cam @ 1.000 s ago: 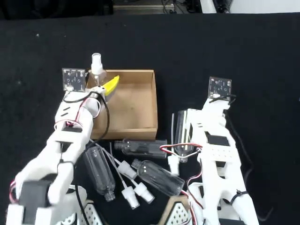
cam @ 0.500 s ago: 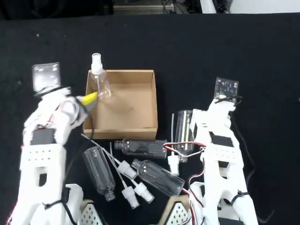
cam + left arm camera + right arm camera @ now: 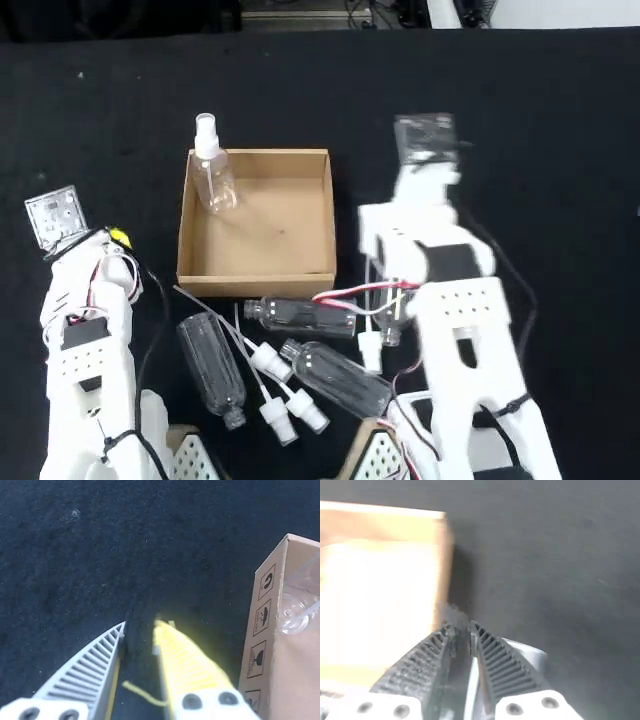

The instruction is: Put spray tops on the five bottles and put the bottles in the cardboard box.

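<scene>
One capped bottle stands in the far-left corner of the box. The uncapped bottles and loose spray tops lie on the table between the box's front wall and the table's near edge. The left gripper hangs over the table outside the box's left wall, barely parted and empty, and the right gripper sits just outside the right wall, all but closed on nothing.
</scene>
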Tool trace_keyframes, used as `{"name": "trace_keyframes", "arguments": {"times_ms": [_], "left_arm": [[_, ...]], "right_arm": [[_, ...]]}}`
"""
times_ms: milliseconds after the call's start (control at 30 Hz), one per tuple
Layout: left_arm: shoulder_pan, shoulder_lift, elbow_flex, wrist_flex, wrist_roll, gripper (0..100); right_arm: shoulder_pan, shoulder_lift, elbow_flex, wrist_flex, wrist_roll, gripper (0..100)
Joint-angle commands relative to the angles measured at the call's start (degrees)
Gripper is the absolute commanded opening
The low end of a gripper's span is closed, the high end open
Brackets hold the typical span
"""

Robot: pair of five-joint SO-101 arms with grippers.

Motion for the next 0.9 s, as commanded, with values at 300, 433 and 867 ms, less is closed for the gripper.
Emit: {"name": "trace_keyframes", "arguments": {"times_ms": [300, 433, 867], "left_arm": [[-5.5, -0.9, 0.5, 3.2, 10.4, 3], [-6.5, -0.9, 1.1, 0.9, 10.4, 3], [-6.3, -0.9, 1.2, 0.6, 10.3, 3]], "right_arm": [[-24.6, 6.2, 3.1, -25.5, -9.2, 1.1], [-26.7, 18.2, -3.1, -27.7, -11.9, 1.1], [-28.0, 43.3, -16.0, -36.9, -11.8, 1.1]]}}
